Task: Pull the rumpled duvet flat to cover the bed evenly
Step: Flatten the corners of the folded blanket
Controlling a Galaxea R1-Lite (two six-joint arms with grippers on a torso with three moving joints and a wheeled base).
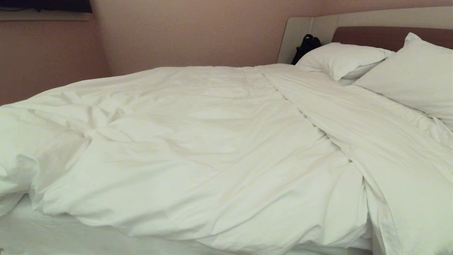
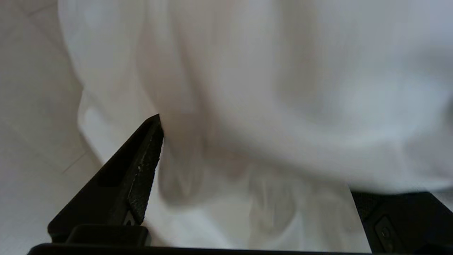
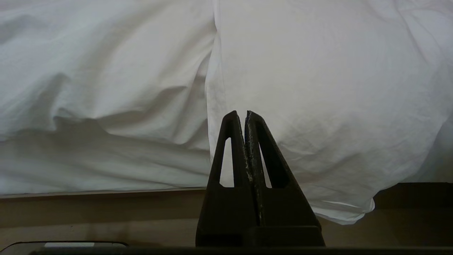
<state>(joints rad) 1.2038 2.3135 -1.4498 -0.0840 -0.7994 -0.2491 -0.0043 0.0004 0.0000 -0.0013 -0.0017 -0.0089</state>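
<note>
Duvet (image 1: 198, 148) spread over most of bed (image 1: 42, 233), creased and bunched at left near corner, strip of sheet bare along near edge. Two pillows (image 1: 382, 67) against headboard (image 1: 389, 35) (dark bag (image 1: 306, 46) beside them). Left gripper (image 2: 262, 166) spread wide before white cloth, nothing between fingers. Right gripper (image 3: 245, 114) pressed together, empty, at bed side.
</note>
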